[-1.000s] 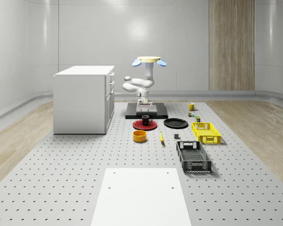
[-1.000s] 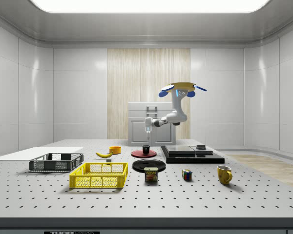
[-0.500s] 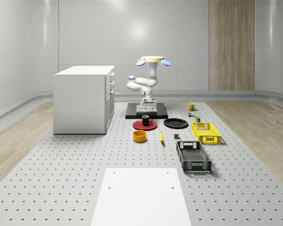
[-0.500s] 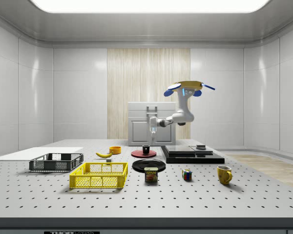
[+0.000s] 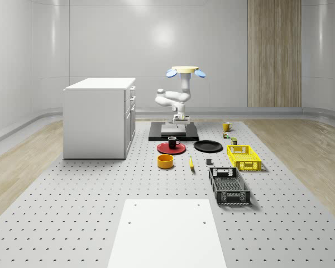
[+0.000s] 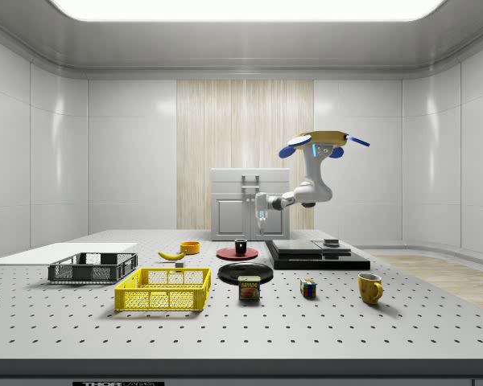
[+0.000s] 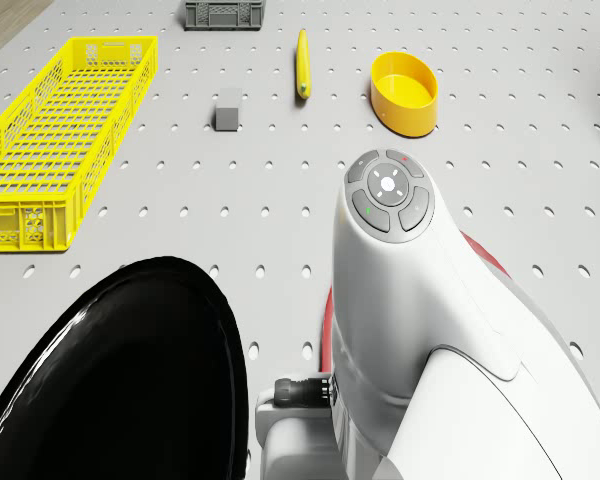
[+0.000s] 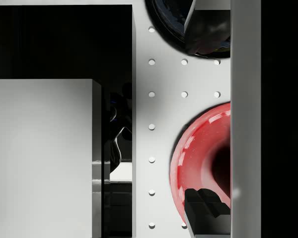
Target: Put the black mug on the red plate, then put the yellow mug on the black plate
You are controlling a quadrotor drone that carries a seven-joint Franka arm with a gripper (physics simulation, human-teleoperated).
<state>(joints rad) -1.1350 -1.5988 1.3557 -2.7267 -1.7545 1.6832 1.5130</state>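
Note:
The black mug (image 5: 173, 142) (image 6: 241, 246) stands upright on the red plate (image 5: 171, 148) (image 6: 237, 254) (image 8: 201, 153). Beside it lies the black plate (image 5: 207, 146) (image 6: 245, 272) (image 7: 130, 370) (image 8: 166, 20), with nothing on it. The yellow mug (image 5: 226, 127) (image 6: 369, 288) stands on the table, further to the whole-scene view's right. The drone (image 5: 184, 71) (image 6: 324, 143) hovers over the black platform (image 5: 173, 132). My gripper (image 5: 179, 118) (image 6: 261, 219) (image 8: 208, 121) hangs open and holds nothing, above the platform's edge beside the red plate. Its fingertips (image 8: 208, 213) are wide apart.
A white cabinet (image 5: 99, 117) stands at the whole-scene view's left. On the table are a yellow bowl (image 5: 166, 161) (image 7: 404, 92), a banana (image 5: 191, 162) (image 7: 302, 62), a yellow crate (image 5: 244, 157) (image 7: 60, 130), a black crate (image 5: 229, 185), a can (image 6: 249, 289) and a cube (image 6: 307, 288).
Drone and arm have shifted toward the whole-scene view's right, carrying the open gripper sideways away from the black mug. The mug stays on the red plate.

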